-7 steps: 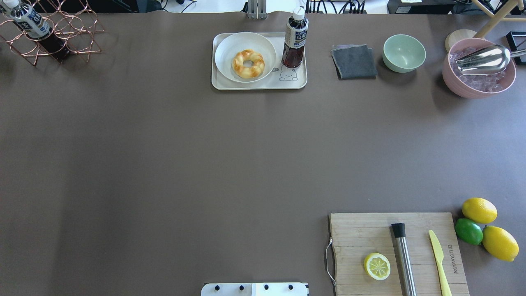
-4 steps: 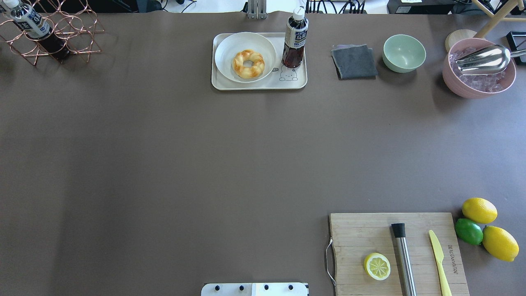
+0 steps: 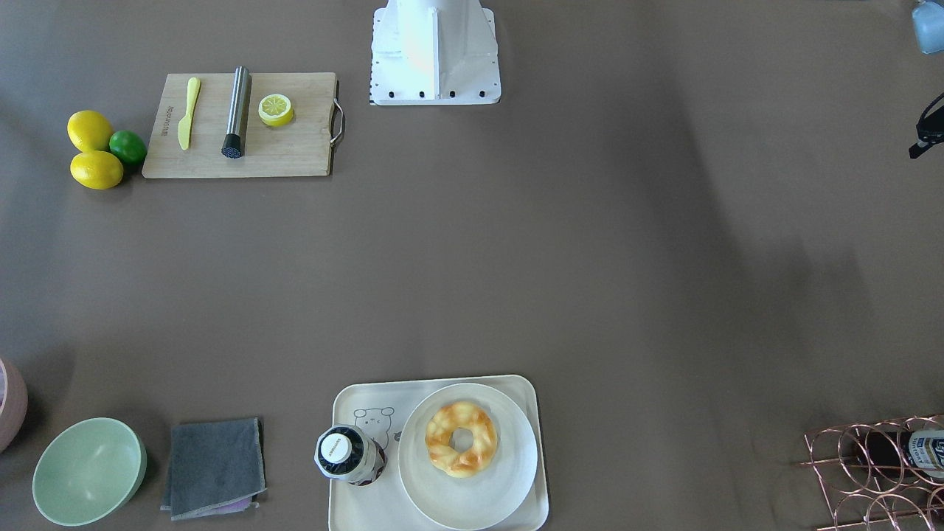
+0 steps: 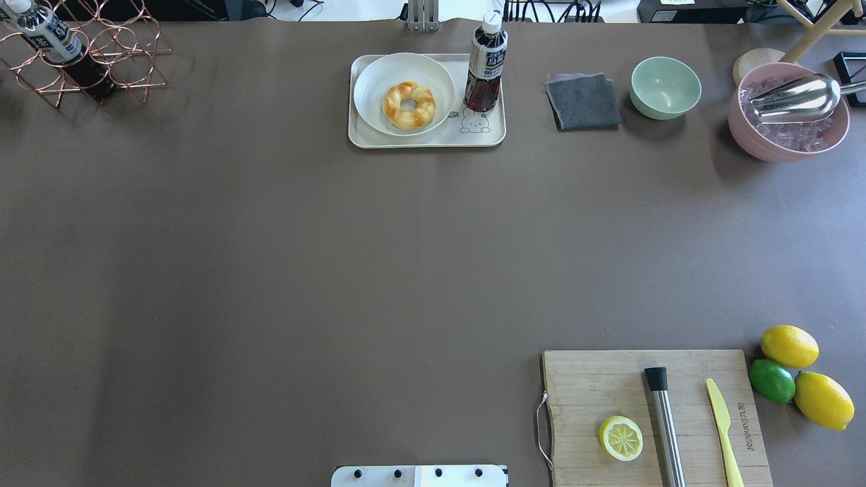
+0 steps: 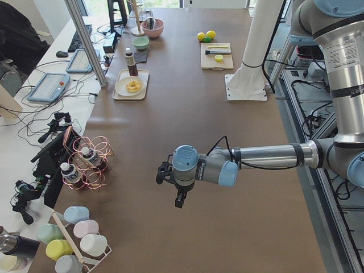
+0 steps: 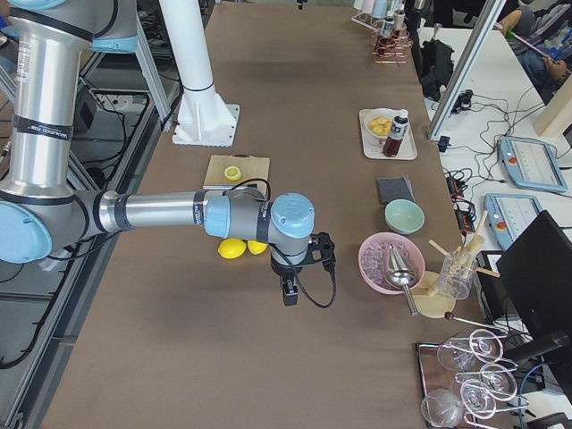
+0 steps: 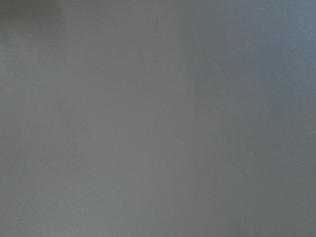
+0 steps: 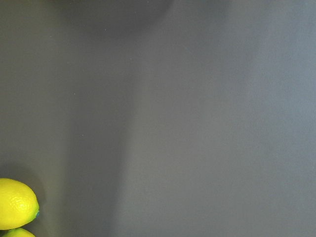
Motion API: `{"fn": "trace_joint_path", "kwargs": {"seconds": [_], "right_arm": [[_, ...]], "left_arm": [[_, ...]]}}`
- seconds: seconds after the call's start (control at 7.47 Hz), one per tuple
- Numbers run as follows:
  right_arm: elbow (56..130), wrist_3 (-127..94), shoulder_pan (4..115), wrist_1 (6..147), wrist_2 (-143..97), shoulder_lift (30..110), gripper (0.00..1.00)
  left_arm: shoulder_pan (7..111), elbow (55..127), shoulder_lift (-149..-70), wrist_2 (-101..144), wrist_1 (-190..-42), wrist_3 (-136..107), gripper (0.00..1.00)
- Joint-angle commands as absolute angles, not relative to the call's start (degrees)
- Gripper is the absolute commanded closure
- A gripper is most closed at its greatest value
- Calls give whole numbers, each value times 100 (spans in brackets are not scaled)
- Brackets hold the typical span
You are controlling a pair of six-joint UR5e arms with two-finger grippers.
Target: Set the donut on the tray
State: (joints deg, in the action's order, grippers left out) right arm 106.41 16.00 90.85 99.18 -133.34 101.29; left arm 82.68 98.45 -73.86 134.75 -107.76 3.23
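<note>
Resting on a white plate (image 4: 376, 76) atop the tray (image 4: 406, 141), the donut (image 4: 408, 105) lies well apart from the left gripper (image 5: 178, 199) and right gripper (image 6: 289, 294); whether either is parted cannot be told.

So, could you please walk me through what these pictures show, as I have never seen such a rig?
It is a robot with two arms at a table, each ending in a two-finger gripper. Two pictures look down on the table, one from behind the robot, one facing it; two look along it from its ends; two come from wrist cameras and show mostly bare table. The left gripper and right gripper hang above it, with nothing seen in them. The donut lies on a plate, which sits on the tray beside a bottle. Near the robot is a board with a lemon half.
</note>
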Motion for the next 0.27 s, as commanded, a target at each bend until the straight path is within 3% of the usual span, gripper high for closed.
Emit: {"fn": "trace_joint_path", "kwargs": {"seconds": [0.0, 0.13], "right_arm": [[10652, 1643, 9088, 9888, -13351, 10142, 1], [10661, 1644, 9088, 9888, -13351, 10151, 1]], "left_arm": [[8271, 9844, -7392, 13465, -10775, 308, 3], [8271, 9844, -7392, 13465, -10775, 290, 3]]}}
